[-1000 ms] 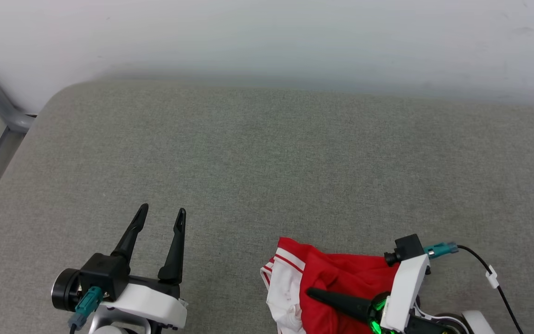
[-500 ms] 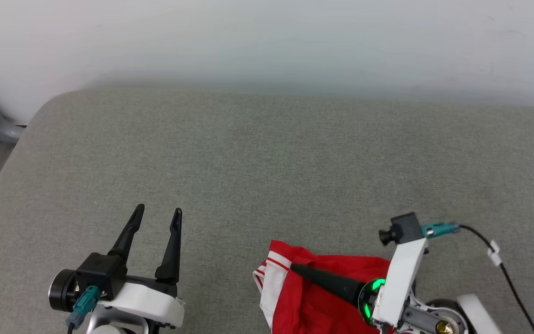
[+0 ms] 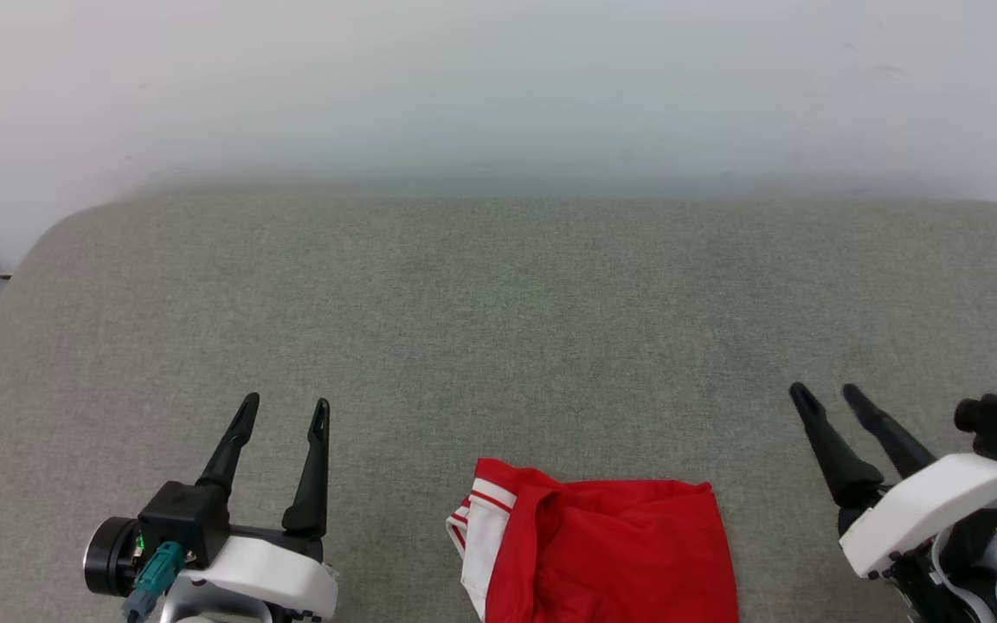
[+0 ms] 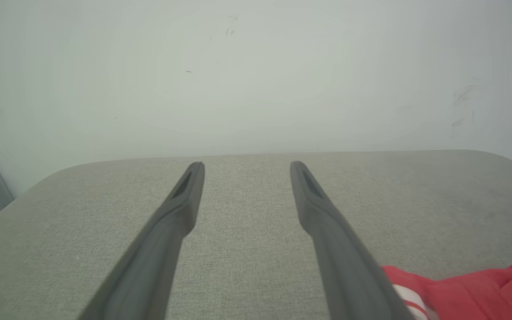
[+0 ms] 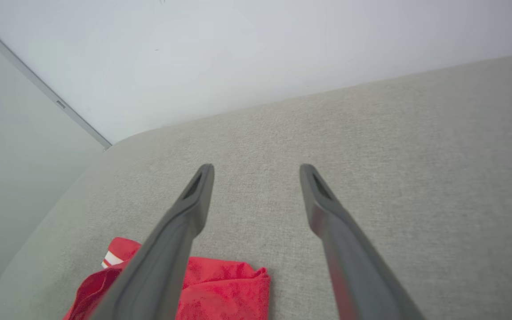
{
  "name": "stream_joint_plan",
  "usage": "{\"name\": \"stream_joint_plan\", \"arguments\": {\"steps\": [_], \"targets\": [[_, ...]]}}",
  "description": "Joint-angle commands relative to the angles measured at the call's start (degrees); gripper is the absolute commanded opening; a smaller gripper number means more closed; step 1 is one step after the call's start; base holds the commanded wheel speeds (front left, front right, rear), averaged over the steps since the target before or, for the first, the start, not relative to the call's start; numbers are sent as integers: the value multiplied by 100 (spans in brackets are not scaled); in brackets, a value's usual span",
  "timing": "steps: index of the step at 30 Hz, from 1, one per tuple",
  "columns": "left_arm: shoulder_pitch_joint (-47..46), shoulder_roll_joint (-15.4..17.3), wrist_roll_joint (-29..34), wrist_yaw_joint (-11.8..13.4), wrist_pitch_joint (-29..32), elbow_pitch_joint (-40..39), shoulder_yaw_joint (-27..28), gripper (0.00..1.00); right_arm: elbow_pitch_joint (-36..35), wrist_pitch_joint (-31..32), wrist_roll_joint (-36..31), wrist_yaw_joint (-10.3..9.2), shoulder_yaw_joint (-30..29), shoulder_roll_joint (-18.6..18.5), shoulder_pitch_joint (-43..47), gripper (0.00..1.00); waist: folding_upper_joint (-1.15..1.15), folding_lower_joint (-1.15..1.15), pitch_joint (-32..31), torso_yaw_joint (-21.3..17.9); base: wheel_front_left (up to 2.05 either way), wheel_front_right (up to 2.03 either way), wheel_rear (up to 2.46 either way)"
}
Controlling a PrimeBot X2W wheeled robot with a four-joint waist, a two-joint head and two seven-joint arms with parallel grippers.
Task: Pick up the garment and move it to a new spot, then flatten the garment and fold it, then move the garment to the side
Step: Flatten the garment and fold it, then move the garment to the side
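The garment (image 3: 602, 554) lies bunched at six o'clock on the grey cushion (image 3: 498, 303) — near part cut off, front folded under. At seven the left gripper (image 3: 286, 402), at four the right gripper (image 3: 824, 391) — both spread apart, empty.

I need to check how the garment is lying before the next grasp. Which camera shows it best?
The head view: the garment lies rumpled, most of it visible, though its near end runs off the bottom edge. The left wrist view catches a corner; the right wrist view a part, crossed by a finger.
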Motion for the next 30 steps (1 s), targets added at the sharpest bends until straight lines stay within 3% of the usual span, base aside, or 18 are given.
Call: {"name": "stream_joint_plan", "arguments": {"steps": [1,7,11,17,30], "targets": [[68,-16,32,41,-25,16,14,100,-67,-160,-350,0,-169,61,124,100,0,0,-62,-57,0,0,0],[175,-50,64,132,-25,62,69,100,-423,-876,-1795,0,-771,301,520,100,0,0,-214,-154,0,0,0],[257,-93,67,186,-25,87,121,100,-622,-1284,-2310,0,-840,464,744,100,0,0,-298,-171,0,0,0],[393,-122,84,180,-25,177,198,100,-797,-1444,-2648,0,-839,619,1122,100,0,0,-439,-146,0,0,0],[417,-139,117,106,-25,382,384,100,-1190,-1132,-2898,0,-783,766,1450,100,0,0,-468,-188,0,0,0]]}}
